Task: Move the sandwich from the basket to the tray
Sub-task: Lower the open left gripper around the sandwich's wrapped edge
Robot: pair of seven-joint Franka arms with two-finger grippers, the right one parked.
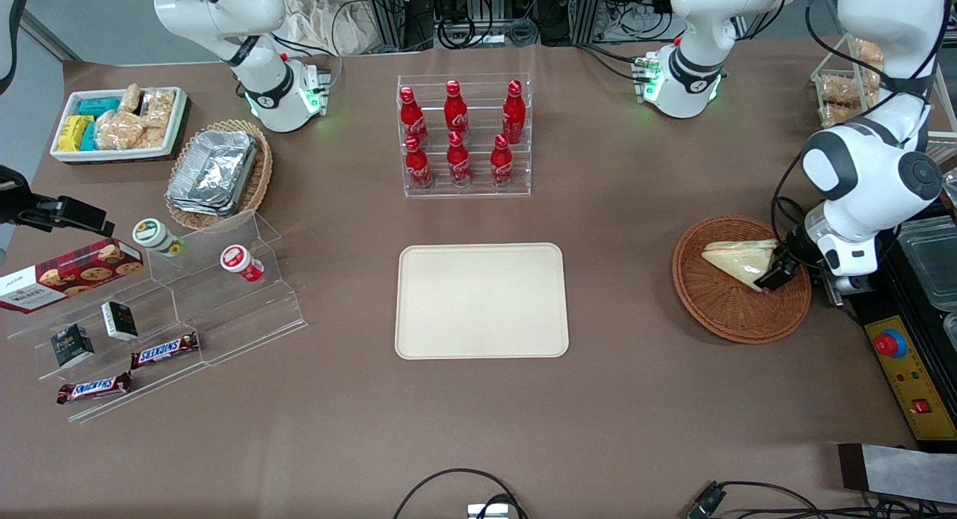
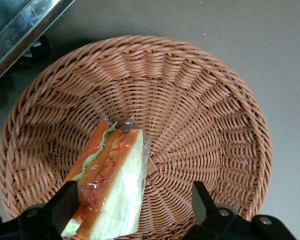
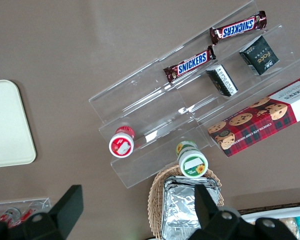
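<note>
Sandwich (image 2: 110,185): lay in basket (image 2: 205,95), long axis roughly one-to-seven o'clock in the wrist view; gripper (image 2: 135,205) fingers spread, seemingly straddling its near end; tray (image 1: 481,300) bare.

Six red cola bottles (image 1: 463,134) stand in a clear rack (image 1: 466,182); Snickers bars (image 1: 165,349) lie on acrylic steps (image 1: 224,309).

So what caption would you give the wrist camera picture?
Open gripper low over the round wicker basket, one finger above the wrapped sandwich lying inside.
</note>
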